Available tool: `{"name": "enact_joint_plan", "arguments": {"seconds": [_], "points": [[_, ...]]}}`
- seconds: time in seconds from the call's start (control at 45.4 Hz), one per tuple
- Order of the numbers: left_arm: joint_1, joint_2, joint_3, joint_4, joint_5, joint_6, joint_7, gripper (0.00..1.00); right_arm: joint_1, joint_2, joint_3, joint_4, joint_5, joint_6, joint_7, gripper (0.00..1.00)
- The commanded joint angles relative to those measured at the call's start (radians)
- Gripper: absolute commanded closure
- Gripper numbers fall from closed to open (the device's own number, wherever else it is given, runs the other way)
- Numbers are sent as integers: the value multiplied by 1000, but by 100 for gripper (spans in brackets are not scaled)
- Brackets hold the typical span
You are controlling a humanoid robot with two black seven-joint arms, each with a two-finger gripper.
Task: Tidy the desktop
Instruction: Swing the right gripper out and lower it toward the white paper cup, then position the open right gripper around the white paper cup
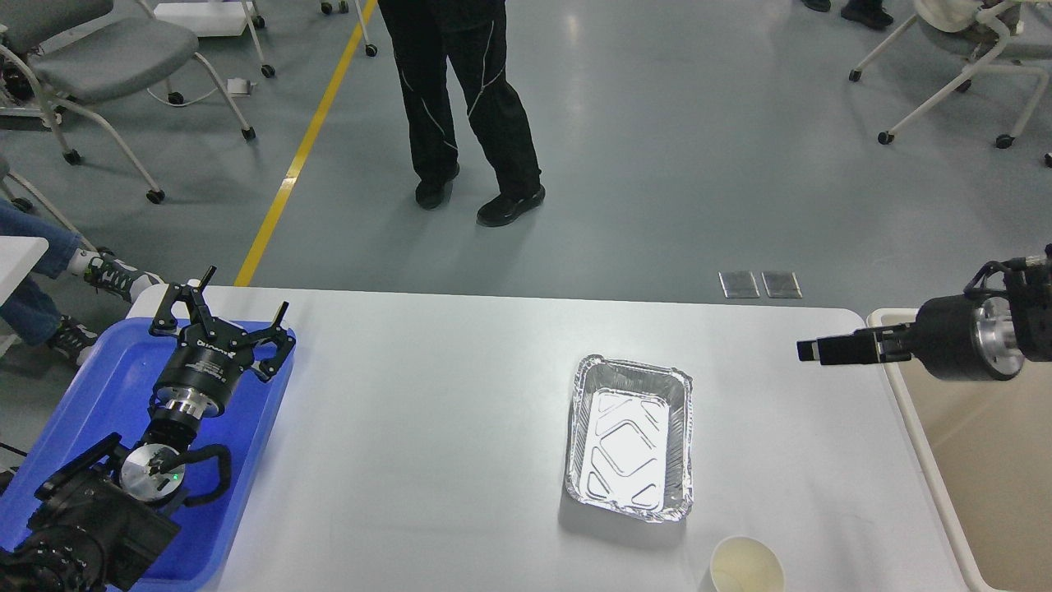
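The white desktop (427, 427) fills the lower middle of the head view. On it lie an empty foil tray (631, 436) right of centre and a paper cup (745, 566) at the front edge. My left gripper (226, 316) is open and empty, held over the blue plastic tray (90, 386) at the desktop's left end. My right gripper (818, 350) points left over the desktop's right edge, above and right of the foil tray. It is seen side-on as one dark bar, so its fingers cannot be told apart.
A beige bin (978, 460) stands against the desktop's right side. A person in black (468, 99) stands on the floor beyond the far edge. Wheeled chairs (107, 57) are at the far left and far right.
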Motion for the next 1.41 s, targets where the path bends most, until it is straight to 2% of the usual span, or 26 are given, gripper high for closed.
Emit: {"name": "enact_joint_plan", "arguments": {"seconds": [0.0,0.287,0.463,0.573,0.86,1.168,1.389], "points": [[0,0,0,0,0,0,0,0,42,-63,-130,180,-49,18,-10,0],[0,0,0,0,0,0,0,0,-7,-25,-155,220,-29,17,-15,0],[0,0,0,0,0,0,0,0,-85,18,-151,212,17,5,-56,0],[0,0,0,0,0,0,0,0,-126,33,-147,208,33,1,-67,0],[0,0,0,0,0,0,0,0,-235,59,-59,203,33,1,-67,0],[0,0,0,0,0,0,0,0,-380,131,52,71,33,-2,-68,0],[0,0,0,0,0,0,0,0,-470,165,98,50,25,-3,-67,0]]}}
